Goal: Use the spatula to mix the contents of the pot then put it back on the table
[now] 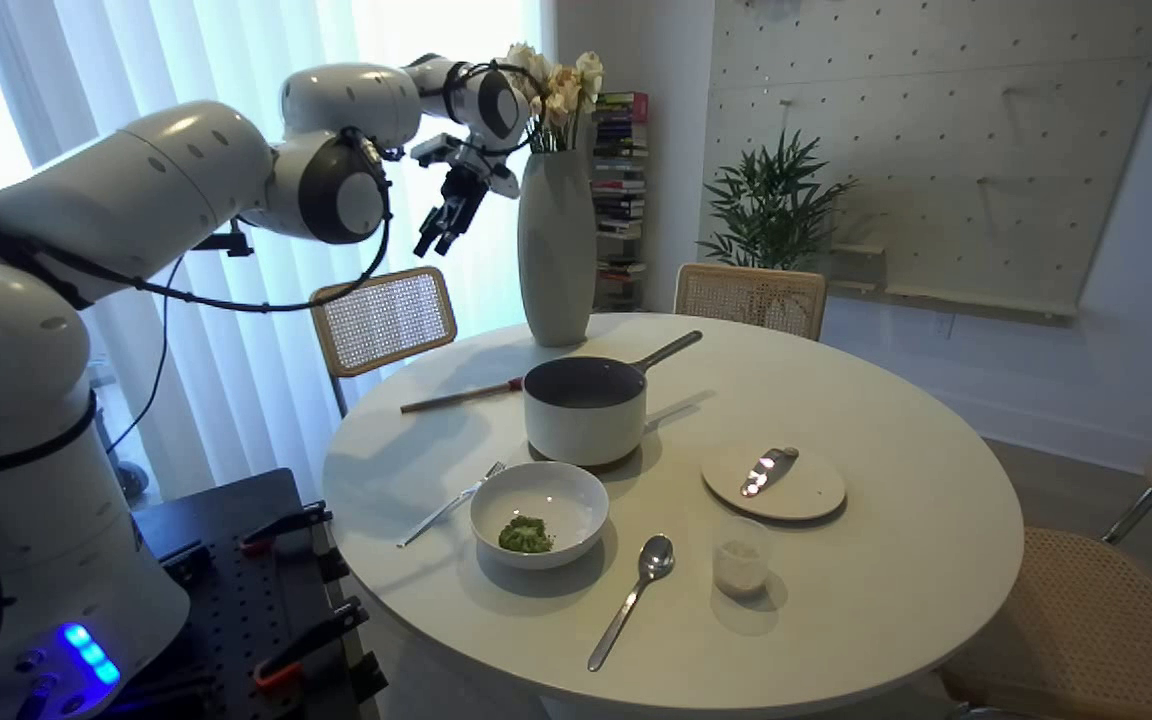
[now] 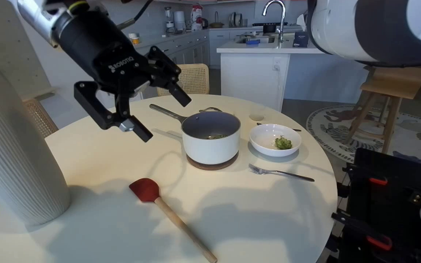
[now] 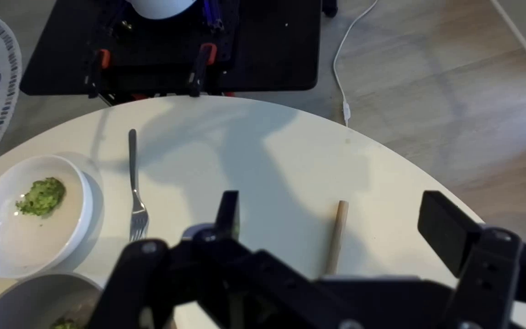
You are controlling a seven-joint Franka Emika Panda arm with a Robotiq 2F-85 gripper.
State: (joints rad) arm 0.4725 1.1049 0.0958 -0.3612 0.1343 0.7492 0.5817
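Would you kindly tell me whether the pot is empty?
The pot is not empty: green food shows inside it in the wrist view and in an exterior view. How full it is, I cannot tell.

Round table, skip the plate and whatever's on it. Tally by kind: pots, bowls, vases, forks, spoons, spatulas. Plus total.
Pot: 1
Bowl: 1
Vase: 1
Fork: 1
Spoon: 1
Spatula: 1
Total: 6
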